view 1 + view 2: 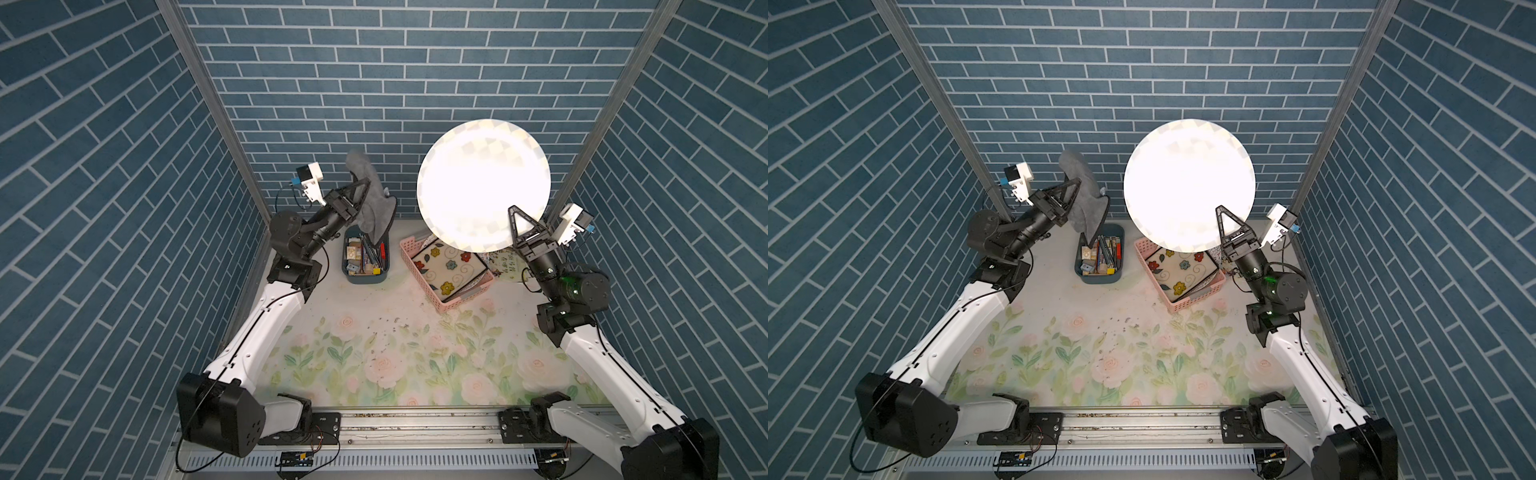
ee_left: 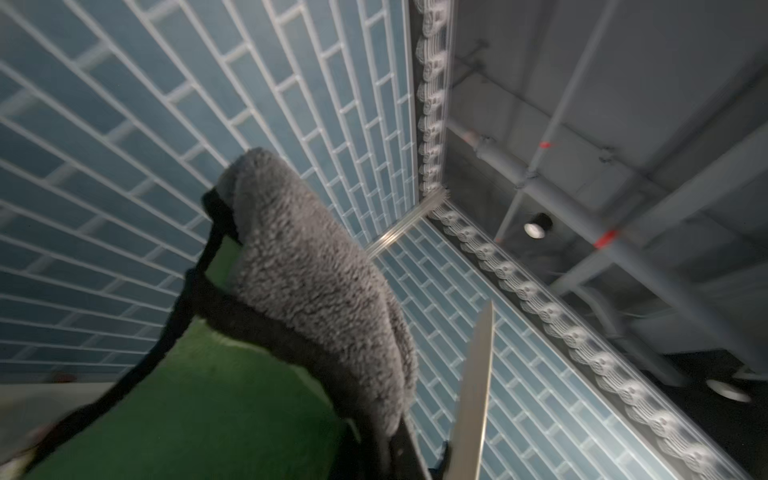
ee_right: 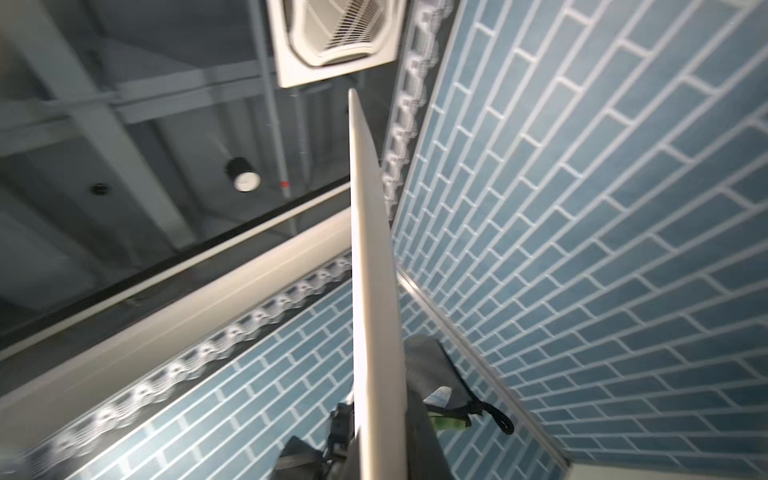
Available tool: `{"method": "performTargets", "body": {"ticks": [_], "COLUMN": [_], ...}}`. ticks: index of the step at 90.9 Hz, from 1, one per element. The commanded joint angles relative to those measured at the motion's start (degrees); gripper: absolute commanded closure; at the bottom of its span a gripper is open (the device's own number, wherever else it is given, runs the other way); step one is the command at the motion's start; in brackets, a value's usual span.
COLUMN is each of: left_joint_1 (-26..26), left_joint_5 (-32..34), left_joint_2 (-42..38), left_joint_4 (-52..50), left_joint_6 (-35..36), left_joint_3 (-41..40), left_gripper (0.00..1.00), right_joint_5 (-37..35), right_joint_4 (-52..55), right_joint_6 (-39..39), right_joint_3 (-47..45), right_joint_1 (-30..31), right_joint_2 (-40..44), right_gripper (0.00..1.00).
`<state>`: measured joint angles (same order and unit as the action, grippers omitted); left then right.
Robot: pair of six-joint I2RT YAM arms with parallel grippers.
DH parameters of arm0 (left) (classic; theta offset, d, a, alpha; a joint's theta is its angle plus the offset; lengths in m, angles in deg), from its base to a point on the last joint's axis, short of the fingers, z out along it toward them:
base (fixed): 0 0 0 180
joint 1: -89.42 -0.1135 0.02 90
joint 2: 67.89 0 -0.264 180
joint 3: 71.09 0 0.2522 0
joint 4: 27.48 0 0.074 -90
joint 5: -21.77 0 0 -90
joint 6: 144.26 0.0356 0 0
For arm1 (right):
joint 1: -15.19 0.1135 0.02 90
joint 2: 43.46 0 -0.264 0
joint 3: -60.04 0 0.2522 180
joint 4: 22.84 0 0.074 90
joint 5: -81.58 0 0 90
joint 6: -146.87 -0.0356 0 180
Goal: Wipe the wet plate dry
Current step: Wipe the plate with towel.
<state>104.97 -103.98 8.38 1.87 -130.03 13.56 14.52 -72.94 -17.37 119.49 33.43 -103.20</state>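
Robotics lab test booth, dressed to suggest a home. Blue brick-patterned wall panels (image 1: 374, 83) enclose three sides, held by bare aluminium posts (image 1: 216, 124). The worktop (image 1: 374, 357) is printed with pale roses. A white-and-black left arm (image 1: 257, 332) and right arm (image 1: 602, 365) are bolted to a metal rail (image 1: 415, 426) at the front, beside loose cables and a bare circuit board (image 1: 296, 459). Above the panels, the wrist views show grey ceiling pipes (image 2: 552, 195), a spot lamp (image 3: 243, 176) and a ceiling air-conditioning unit (image 3: 336, 37).

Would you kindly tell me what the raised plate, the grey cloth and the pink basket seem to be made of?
The plate: probably glazed ceramic or melamine; thin rigid rim, glossy glare, faint checks. The cloth: grey fleecy microfibre, by its nubbly pile and limp drape. The basket: pink moulded plastic, by its lattice walls.
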Motion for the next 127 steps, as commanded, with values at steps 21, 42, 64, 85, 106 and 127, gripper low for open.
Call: {"method": "performTargets", "body": {"ticks": [21,42,64,85,106,127], "left_joint_1": [8.27,12.74,25.26,23.94,20.22,25.60], "left_joint_5": [-4.18,-0.31,1.92,3.97,4.97,5.25], "left_joint_2": [9.51,12.25,16.06,13.63,20.74,24.20], "left_joint_4": [33.55,35.68,40.15,41.73,37.31,39.33], "left_joint_6": [-28.55,-31.07,-31.68,-31.81,-32.70,-33.81], "left_joint_3": [11.88,13.15,14.60,15.29,30.90,31.53], "left_gripper": [1.00,1.00,1.00,1.00,1.00,1.00], "right_joint_5": [5.69,5.26,5.07,3.26,9.78,6.45], "right_joint_4": [-17.11,-21.10,-21.74,-19.69,-18.87,-20.11], "right_joint_6": [-10.62,-10.05,-11.31,-12.35,-2.52,-2.61], "right_joint_3": [4.77,7.24,20.24,22.84,14.71,18.23], "right_joint_1": [6.10,14.28,15.49,6.65,19.00,19.29], "right_joint_2": [-8.40,-15.04,-25.71,-24.43,-19.81,-22.27], "right_gripper": [1.00,1.00,1.00,1.00,1.00,1.00]}}
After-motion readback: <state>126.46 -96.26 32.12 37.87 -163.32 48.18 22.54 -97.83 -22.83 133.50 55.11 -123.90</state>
